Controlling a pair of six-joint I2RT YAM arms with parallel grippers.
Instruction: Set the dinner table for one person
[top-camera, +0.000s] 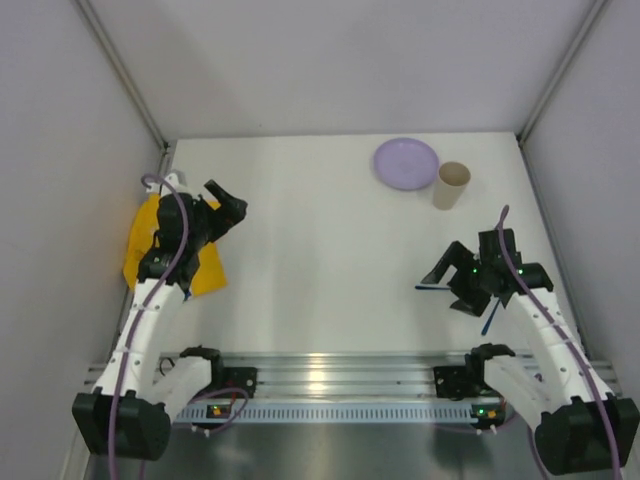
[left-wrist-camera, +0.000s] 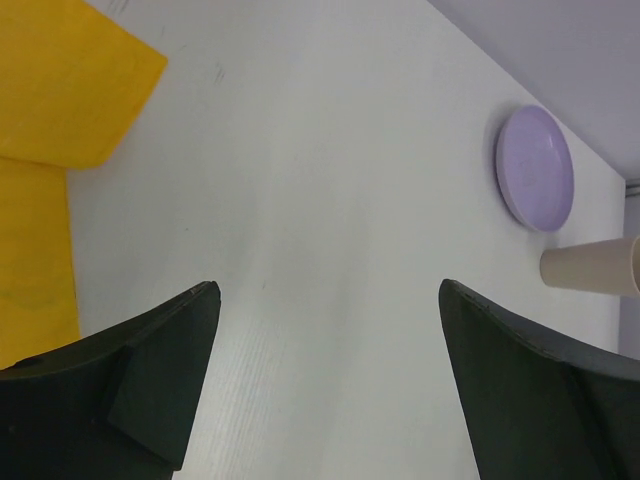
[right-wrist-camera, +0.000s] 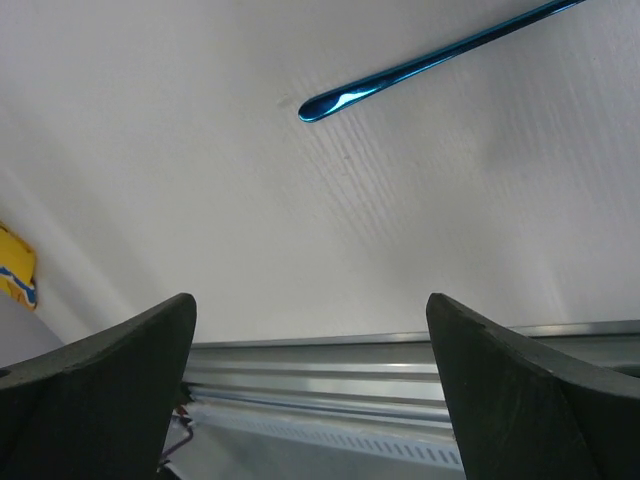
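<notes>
Bench (top-camera: 320, 250) beneath left claw (top-camera: 230, 200) and right claw (top-camera: 447, 265), both spread wide and empty, yellow mat (top-camera: 138, 245) just behind the left one, lengthwise toward its base, plate (top-camera: 406, 163) and cup (top-camera: 450, 185) ahead of the right.

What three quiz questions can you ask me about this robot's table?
1. True or false: the purple plate lies straight on the dinner table, apart from the yellow cloth mat.
2. Which thing is nearest the plate? A: a beige cup. B: a green bowl. C: a red bottle.
3. Fill the gap: the left gripper and the right gripper are both ____ and hold nothing.

Key: 1 true. 2 A. 3 open.
</notes>
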